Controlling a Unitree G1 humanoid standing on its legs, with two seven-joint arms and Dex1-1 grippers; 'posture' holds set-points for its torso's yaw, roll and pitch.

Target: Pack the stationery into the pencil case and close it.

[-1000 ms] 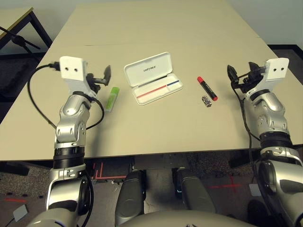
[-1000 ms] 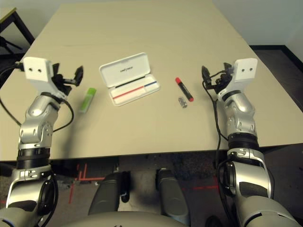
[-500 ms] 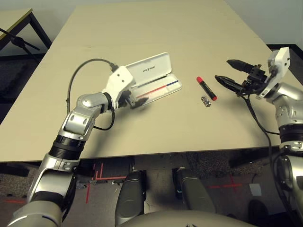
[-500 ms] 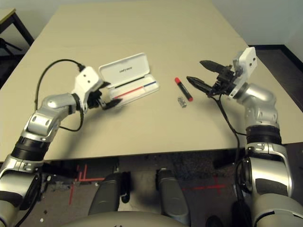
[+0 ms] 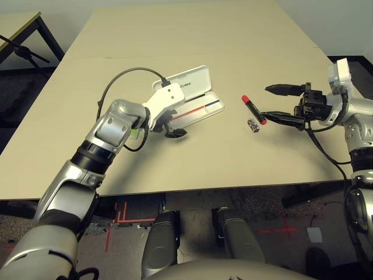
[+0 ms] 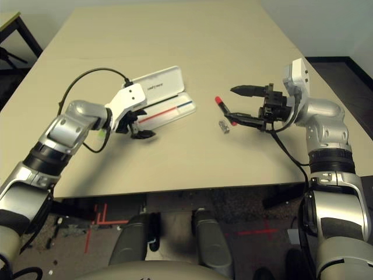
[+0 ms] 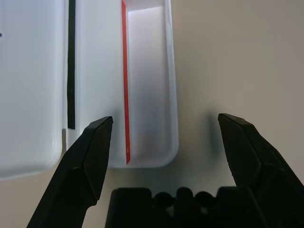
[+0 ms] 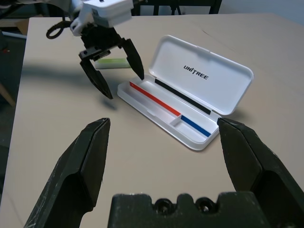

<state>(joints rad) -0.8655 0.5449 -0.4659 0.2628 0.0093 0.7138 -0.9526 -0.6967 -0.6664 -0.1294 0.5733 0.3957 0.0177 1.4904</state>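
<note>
In the left eye view the left gripper (image 5: pixel 169 123) hangs with its fingers spread at the near left end of the open case (image 5: pixel 187 98), which lies mid-table, while the green bar (image 5: pixel 135 132) is mostly hidden behind that arm, just left of the case. The right gripper (image 5: pixel 282 104) is spread too, level and pointing left, just right of the marker (image 5: pixel 254 109) and the small metal piece (image 5: pixel 253 125), towards the table's right edge. The step in hand looks like steadying the case, so the left fingers should bracket the tray's end without tipping the lid, and the right should drop squarely over the marker's middle. The right eye view shows the same layout. In the left wrist view the spread fingers (image 7: pixel 90 154) frame the tray's rounded corner, empty inside. The right wrist view looks across the case to the left gripper and the bar beyond it. A second ago both grippers were raised near the table's side edges; since then the left has swung in to the case and the right has turned level towards the marker. The objects have not moved.
</note>
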